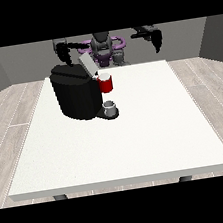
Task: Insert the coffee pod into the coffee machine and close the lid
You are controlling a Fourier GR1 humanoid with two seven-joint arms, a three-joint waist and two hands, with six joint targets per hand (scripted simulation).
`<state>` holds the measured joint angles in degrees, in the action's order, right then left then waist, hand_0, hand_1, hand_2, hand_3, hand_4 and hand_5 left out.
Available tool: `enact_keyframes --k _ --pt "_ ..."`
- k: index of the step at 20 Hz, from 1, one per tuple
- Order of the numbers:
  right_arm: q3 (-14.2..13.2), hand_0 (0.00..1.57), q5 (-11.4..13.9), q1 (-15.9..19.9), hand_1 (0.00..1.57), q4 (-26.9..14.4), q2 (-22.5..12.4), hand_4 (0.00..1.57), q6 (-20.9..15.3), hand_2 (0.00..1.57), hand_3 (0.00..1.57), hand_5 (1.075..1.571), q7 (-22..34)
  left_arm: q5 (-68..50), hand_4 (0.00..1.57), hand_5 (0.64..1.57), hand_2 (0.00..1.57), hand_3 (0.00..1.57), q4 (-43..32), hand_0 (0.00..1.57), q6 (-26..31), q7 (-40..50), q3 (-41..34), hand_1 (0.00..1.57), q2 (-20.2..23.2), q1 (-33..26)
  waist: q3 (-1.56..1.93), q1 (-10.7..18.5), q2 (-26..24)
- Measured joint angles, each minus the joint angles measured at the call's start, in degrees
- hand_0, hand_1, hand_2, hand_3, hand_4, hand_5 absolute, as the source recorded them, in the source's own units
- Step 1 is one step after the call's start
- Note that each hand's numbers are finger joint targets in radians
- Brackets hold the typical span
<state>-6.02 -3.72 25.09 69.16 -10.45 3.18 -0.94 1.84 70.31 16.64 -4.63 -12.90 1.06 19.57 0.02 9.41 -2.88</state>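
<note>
Grey walls and a pale wood floor sit around a big white surface [138, 140]. From the front view, a black coffee machine [76, 96] stands on the far part of the surface, and everything else is told from it. Its lid [86, 64] is tipped up and open at its top. A red thing at the machine [106, 83] sits just beside its front, up high. Below that, on the machine's little base, is a small grey cup. The robot is behind the machine. The hand at the view's left [64, 51] hangs just above and behind the machine, fingers curled down and holding nothing. The hand at the view's right [155, 38] is well apart from the machine, fingers also curled down and holding nothing. I think the job is nearly done: the pod is in the red holder. Next, a hand must shut the lid.
</note>
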Motion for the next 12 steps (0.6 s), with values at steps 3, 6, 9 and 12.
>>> enact_keyframes --k 3,6,9,12 --pt "0.8 0.0 1.0 1.7 0.0 -1.7 1.0 0.0 -0.4 0.0 0.0 1.571 -1.1 -0.2 0.0 1.571 0.0 0.0 2.2 0.0 -0.8 0.1 0.7 0.0 0.7 -1.2 -0.01 -1.0 1.6" --pt "1.0 0.0 1.8 3.7 0.0 -2.9 0.8 0.0 -0.1 0.0 0.0 1.571 -1.0 -0.5 0.0 1.571 0.0 0.0 3.8 0.0 -1.8 0.3 1.4 0.0 0.8 -2.6 -0.06 -1.4 2.5" --pt "1.3 0.0 2.5 4.4 0.0 -4.4 0.8 0.0 0.5 0.0 0.0 1.571 -2.6 -0.9 0.0 1.571 0.0 0.0 6.3 0.0 -2.3 1.3 2.1 0.0 1.2 -4.0 -0.15 -1.7 2.7" --pt "1.1 0.0 2.8 6.6 0.0 -5.7 0.5 0.0 0.9 0.0 0.0 1.571 -2.3 -2.1 0.0 1.571 0.0 0.0 7.5 0.0 -2.6 2.3 1.8 0.0 2.3 -3.7 -0.12 -2.2 3.6"
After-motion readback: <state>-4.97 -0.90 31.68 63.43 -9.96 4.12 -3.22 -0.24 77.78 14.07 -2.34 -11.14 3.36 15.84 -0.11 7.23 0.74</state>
